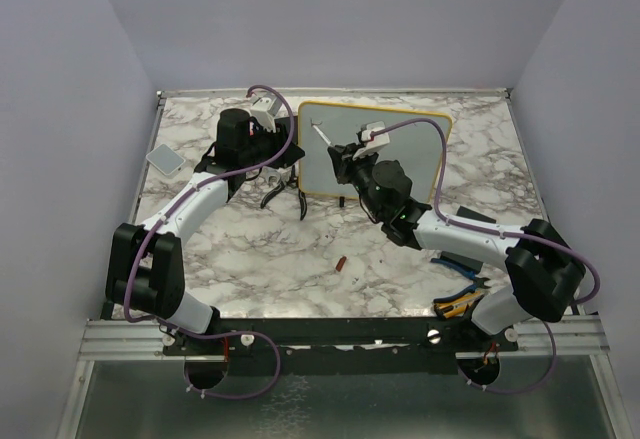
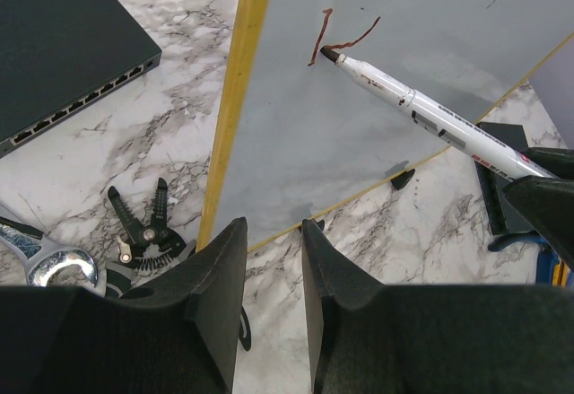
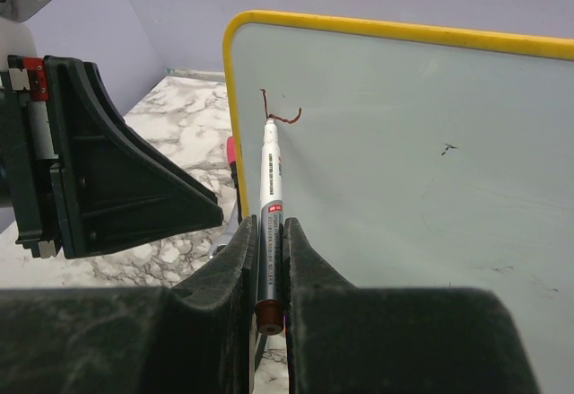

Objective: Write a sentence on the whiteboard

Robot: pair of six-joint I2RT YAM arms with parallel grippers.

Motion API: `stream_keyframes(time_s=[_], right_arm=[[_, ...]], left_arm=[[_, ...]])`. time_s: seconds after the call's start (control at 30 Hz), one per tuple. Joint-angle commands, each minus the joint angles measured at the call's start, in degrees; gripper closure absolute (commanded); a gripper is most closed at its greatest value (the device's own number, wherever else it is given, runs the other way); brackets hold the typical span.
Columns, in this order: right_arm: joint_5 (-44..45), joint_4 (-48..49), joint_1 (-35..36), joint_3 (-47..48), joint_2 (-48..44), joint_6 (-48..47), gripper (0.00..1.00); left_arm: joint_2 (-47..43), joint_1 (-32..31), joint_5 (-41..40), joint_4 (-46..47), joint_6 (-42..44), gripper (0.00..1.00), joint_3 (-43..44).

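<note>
Spreading under everything is the marble-patterned counter [image 1: 300,259]; on its far middle stands the whiteboard [image 1: 415,159], yellow-framed and propped at a tilt on small black feet, its face toward the arms. The left gripper [image 2: 273,232] sits at the board's near left corner, its jaws partly apart with nothing clamped between them (the frame's bottom edge shows in the gap beyond the fingertips; whether a finger touches it cannot be told). The right gripper [image 3: 269,232] reaches in front of the board's left half, its jaws closed tight on the back end of a white marker [image 3: 271,179], which points toward the board's upper left corner. Left of the board lies a flat black box [image 2: 63,53] with a row of ports along one side; blue- and yellow-handled tools [image 1: 460,299] lie by the right arm's base; black-handled pliers [image 2: 143,232] lie on the counter between the box and the frame; a small grey pad [image 1: 166,158] lies near the counter's left edge, well apart from the board; a small reddish piece [image 1: 341,263] lies alone on the near middle of the counter. Of the sentence [image 2: 323,35] only one thin reddish-brown stroke shows, bent like a hook, just inside the left frame; the marker's tip meets the board at it.
</note>
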Motion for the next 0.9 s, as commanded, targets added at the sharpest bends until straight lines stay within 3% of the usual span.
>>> stream_keyframes(time_s=[0.0,0.87], right_arm=[[0.2,-1.7,0.2,-0.3,0.9,1.1,1.00],[-1.8,-3.6,0.4,-3.8,-0.2,3.8,1.00]], left_arm=[[-2.1,0.1,0.4,1.0,0.8,0.68,-0.6],[-2.6,0.1,0.3,1.0,0.9,0.68,-0.7]])
